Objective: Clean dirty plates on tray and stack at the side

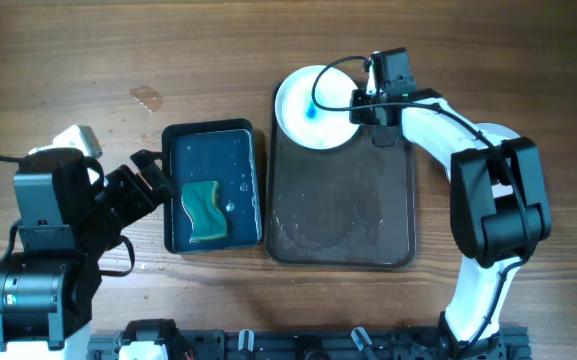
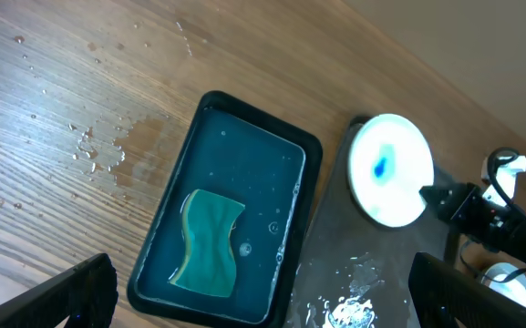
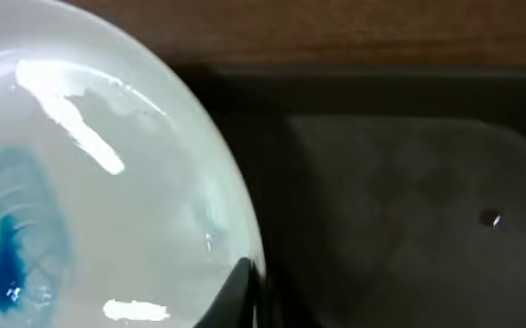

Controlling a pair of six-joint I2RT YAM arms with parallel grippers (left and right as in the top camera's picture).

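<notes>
One white plate (image 1: 308,110) with a blue smear at its centre lies over the far left corner of the dark brown tray (image 1: 343,200), overhanging the rim. My right gripper (image 1: 360,105) is shut on the plate's right edge. In the right wrist view a dark finger (image 3: 240,292) presses on the plate's (image 3: 108,182) rim above the tray (image 3: 408,182). My left gripper (image 1: 153,180) is open and empty. In the left wrist view (image 2: 263,310) it hovers over the near end of the black tray. The plate (image 2: 390,169) and brown tray (image 2: 381,273) show there too. Other white plates are partly in view beneath my right arm.
A black tray (image 1: 212,126) of blue water with a green sponge (image 1: 205,212) stands left of the brown tray; both show in the left wrist view (image 2: 253,105), (image 2: 210,241). Water drops (image 2: 98,150) lie on the wooden table to its left.
</notes>
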